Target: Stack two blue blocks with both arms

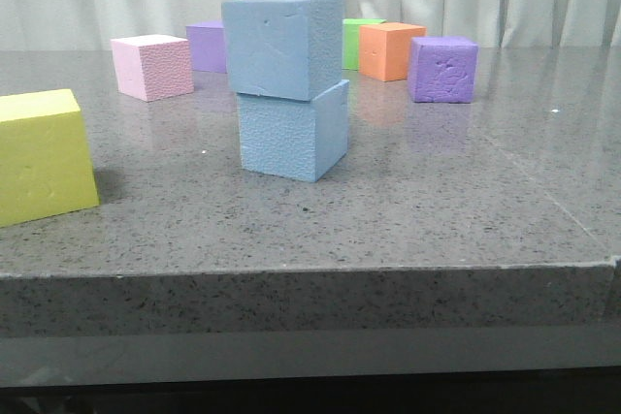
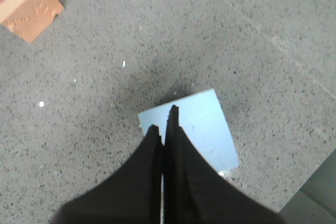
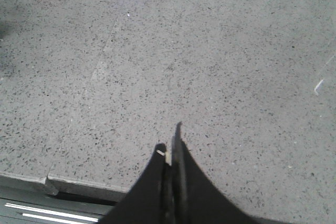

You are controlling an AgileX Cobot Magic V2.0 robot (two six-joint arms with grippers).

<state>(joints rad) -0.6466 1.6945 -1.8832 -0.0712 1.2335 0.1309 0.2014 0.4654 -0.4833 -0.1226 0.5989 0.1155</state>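
Front view: I see the two blue blocks stacked mid-bench (image 1: 466, 230), the upper block (image 1: 281, 46) twisted slightly on the lower block (image 1: 291, 133). Left wrist: left gripper (image 2: 164, 121) jaws pressed together above the stack. Right wrist: right gripper (image 3: 170, 145) jaws together over bare bench.

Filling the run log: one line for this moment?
stack: upper blue block on lower blue block, skewed | left gripper: shut, empty, above | right gripper: shut, empty

You've got the upper blue block (image 1: 282, 46) stacked on the lower blue block (image 1: 292, 135), twisted slightly and overhanging, both pitted sky-blue foam, mid-tabletop (image 1: 437, 201).
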